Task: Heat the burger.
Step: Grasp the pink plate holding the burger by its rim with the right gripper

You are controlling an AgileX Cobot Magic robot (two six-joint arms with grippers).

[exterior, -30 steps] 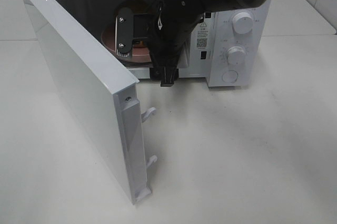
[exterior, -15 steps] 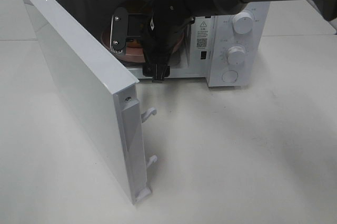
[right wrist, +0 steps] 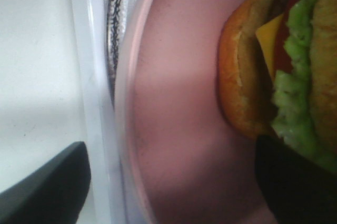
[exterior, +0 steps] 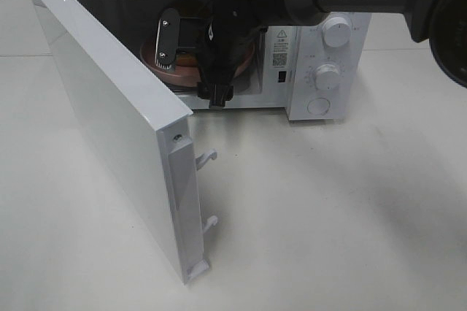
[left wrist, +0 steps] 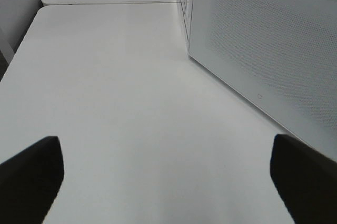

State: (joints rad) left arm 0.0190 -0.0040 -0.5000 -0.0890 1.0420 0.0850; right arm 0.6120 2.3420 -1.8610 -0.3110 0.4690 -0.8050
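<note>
The small round burger (right wrist: 279, 71), with a glossy brown bun, green lettuce frill and a slice of yellow cheese, lies on a round pink plate (right wrist: 179, 129) inside the cavity of a white box-shaped microwave (exterior: 328, 4). The plate rests on a clear glass turntable (right wrist: 120, 140), whose rim shows just outside the plate's edge. The burger sits toward one side of the plate, with a bare pink stretch beside it.

The microwave's flat white door (exterior: 109, 128) stands open, swung out to the left of the overhead view, its lower corner over the pale bench (exterior: 328, 216). Two white round knobs (exterior: 336, 31) sit one above the other on the control panel, to the right of the cavity.

The right pincer (right wrist: 174, 155) reaches into the cavity on a black arm, and its jaws stand wide apart. One dark finger (right wrist: 52, 187) hangs over the white cavity floor outside the plate's rim. The other crosses in front of the burger's lettuce edge (whether it touches the burger I cannot tell). Nothing is clamped between them. In the overhead view the arm hides most of the burger.

The left pincer (left wrist: 168, 182) hovers over bare bench beside the door's outer face, its jaws spread wide with nothing between them.
</note>
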